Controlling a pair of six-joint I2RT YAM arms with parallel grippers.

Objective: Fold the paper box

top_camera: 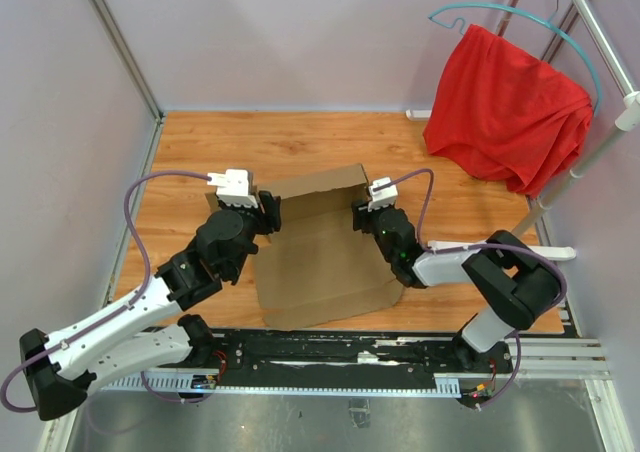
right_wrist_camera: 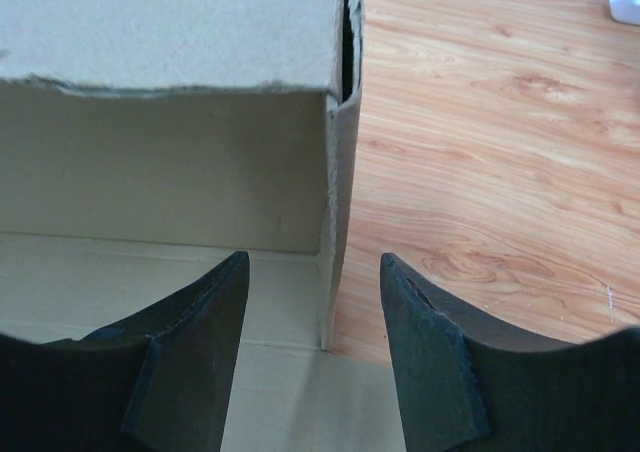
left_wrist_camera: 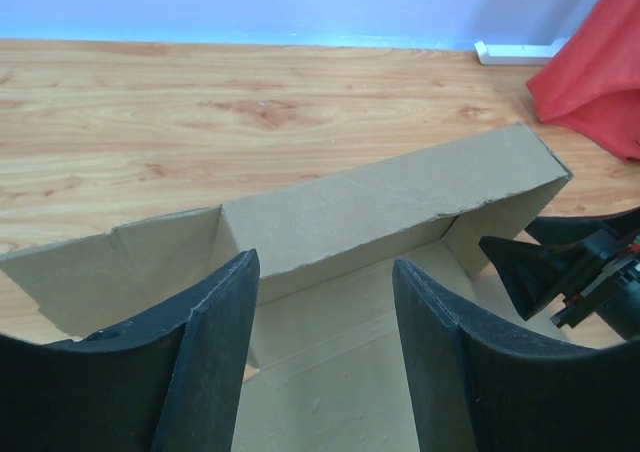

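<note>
The paper box [top_camera: 322, 252] is plain brown cardboard lying mid-table, its far wall folded up. My left gripper [top_camera: 268, 212] is open at the box's far left corner, jaws apart over the box floor [left_wrist_camera: 330, 362], the raised far wall [left_wrist_camera: 390, 207] ahead. My right gripper [top_camera: 362, 215] is open at the far right corner. Its jaws straddle the upright right side flap [right_wrist_camera: 337, 222], one finger [right_wrist_camera: 190, 352] inside the box, the other over bare wood. The right gripper's black tip also shows in the left wrist view [left_wrist_camera: 530, 272].
A red cloth [top_camera: 505, 107] hangs on a teal hanger [top_camera: 520, 17] from a white rack [top_camera: 600, 62] at the back right. Metal frame posts [top_camera: 115, 37] and lilac walls close in the wooden table [top_camera: 200, 147]. A black rail [top_camera: 340, 352] runs along the near edge.
</note>
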